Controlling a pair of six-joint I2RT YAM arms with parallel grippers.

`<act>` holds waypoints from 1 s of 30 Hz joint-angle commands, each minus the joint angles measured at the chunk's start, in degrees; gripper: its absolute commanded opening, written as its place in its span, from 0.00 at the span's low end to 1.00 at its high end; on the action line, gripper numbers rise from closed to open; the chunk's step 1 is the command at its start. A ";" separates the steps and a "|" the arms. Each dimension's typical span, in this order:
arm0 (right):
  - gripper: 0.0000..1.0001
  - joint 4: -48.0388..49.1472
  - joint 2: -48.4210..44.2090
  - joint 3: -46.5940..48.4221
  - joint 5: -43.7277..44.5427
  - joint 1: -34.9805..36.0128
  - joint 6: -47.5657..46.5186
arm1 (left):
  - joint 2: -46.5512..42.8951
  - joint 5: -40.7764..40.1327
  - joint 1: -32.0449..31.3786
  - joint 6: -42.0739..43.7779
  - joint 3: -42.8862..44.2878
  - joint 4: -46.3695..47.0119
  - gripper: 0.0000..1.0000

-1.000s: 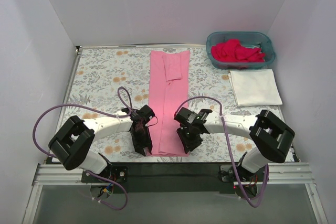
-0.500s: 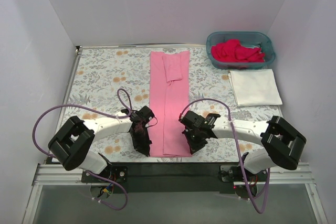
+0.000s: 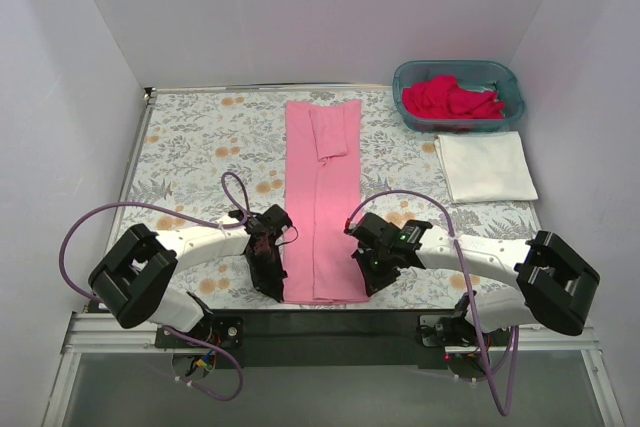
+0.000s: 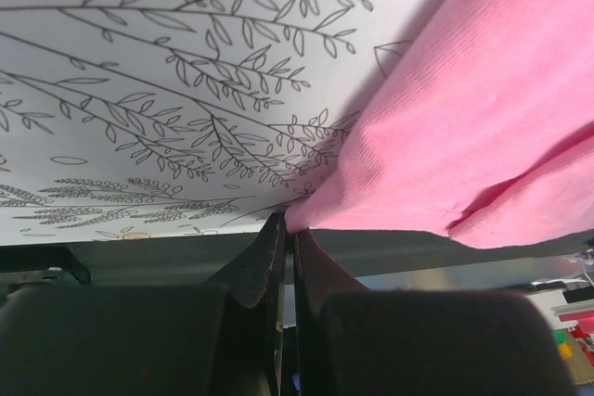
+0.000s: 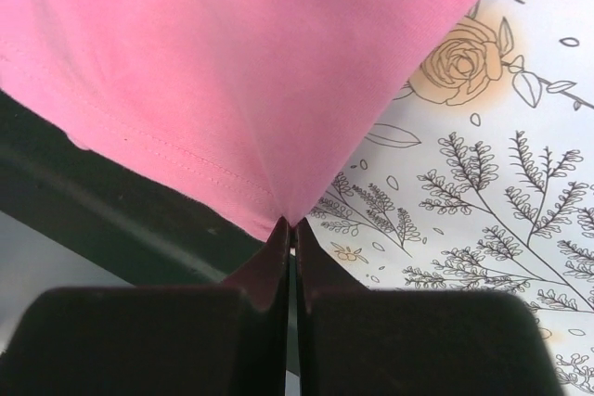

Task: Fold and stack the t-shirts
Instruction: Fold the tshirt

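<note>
- The light pink shirt (image 3: 320, 197) is laid out as a long narrow strip down the middle of the frame, on the floral cloth (image 3: 195, 147).
- Its lower left corner is pinched in the left gripper (image 4: 286, 226), with the jaws closed right down on the fabric edge.
- Same deal at lower right: that corner is clamped in the right gripper (image 5: 290, 225), jaws pressed together on it.
- A folded white shirt (image 3: 485, 167) is seen at the right, well apart from the pink one.
- Some deep red shirts (image 3: 450, 97) are bunched up in the teal basket (image 3: 460, 125) at upper right.
</note>
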 commanded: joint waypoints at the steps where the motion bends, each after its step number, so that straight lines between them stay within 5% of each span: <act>1: 0.01 -5.12 -1.52 -1.21 -1.07 -0.19 -2.91 | -2.21 -1.97 -0.37 0.21 -0.26 -4.11 0.00; 15: 0.01 -5.56 -1.43 -4.03 -3.36 -0.19 -4.23 | -1.78 -0.57 -0.37 -0.32 -1.51 -3.84 0.00; 23: 0.01 -14.08 -0.29 7.20 -1.08 -0.89 -5.90 | -2.13 0.58 -0.37 -0.05 8.77 -11.05 0.00; 30: 0.01 -20.59 5.25 21.09 0.51 -10.27 -10.46 | 5.77 -4.25 1.55 4.86 21.78 -14.48 0.00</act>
